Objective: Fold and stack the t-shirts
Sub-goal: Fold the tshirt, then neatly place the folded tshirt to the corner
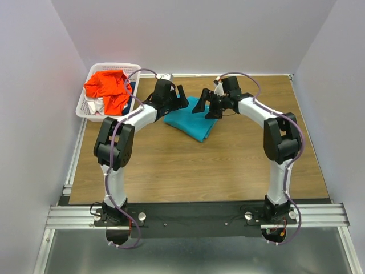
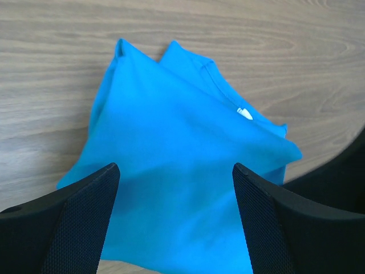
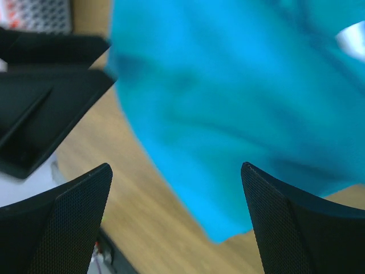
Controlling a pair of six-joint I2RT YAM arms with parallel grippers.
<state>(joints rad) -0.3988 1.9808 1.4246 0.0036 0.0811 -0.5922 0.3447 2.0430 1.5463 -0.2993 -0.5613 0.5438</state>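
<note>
Wood tabletop [image 1: 228, 165], folded teal t-shirt [image 1: 191, 121] off its edges, left fingers [image 2: 74, 228] and right fingers [image 3: 74, 222] spread.

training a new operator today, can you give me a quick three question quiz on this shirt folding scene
1. True or false: the orange-red t-shirt lies in the white basket.
2. Which shirt lies on the table? A. the teal t-shirt B. the orange-red t-shirt C. a black one
3. Fill in: the left gripper and the right gripper both have their jaws ____, with no cloth held.
Key: 1 true; 2 A; 3 open.
</note>
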